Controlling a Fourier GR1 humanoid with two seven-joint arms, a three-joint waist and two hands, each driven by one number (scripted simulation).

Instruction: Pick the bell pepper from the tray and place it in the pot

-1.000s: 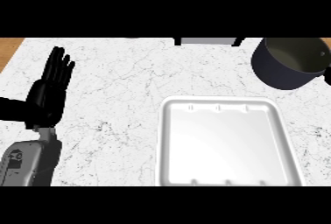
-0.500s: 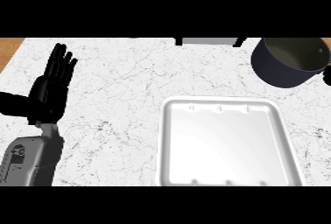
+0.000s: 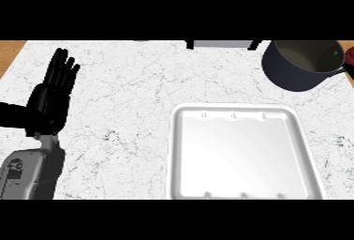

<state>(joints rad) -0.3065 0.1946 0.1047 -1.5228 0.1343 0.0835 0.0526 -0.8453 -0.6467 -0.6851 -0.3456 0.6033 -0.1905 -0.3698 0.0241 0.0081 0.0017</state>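
Note:
A white tray (image 3: 304, 154) lies on the marble counter at the lower right, and nothing shows inside it. A dark pot (image 3: 297, 70) stands at the far right corner, its inside pale and without any visible content. The bell pepper appears only in part, at the right edge beside the pot. At the left edge my left hand (image 3: 50, 101) rests open, fingers straight and pointing away from me, well apart from the tray. My right hand does not show.
The red bell pepper peeks in at the right edge beside the pot. A grey-and-black item (image 3: 220, 44) sits at the counter's far edge. Wooden floor shows at the top left corner.
My left hand and forearm have stayed almost where they were. The tray stands where it was, but the pot has shifted slightly to the left and away from me.

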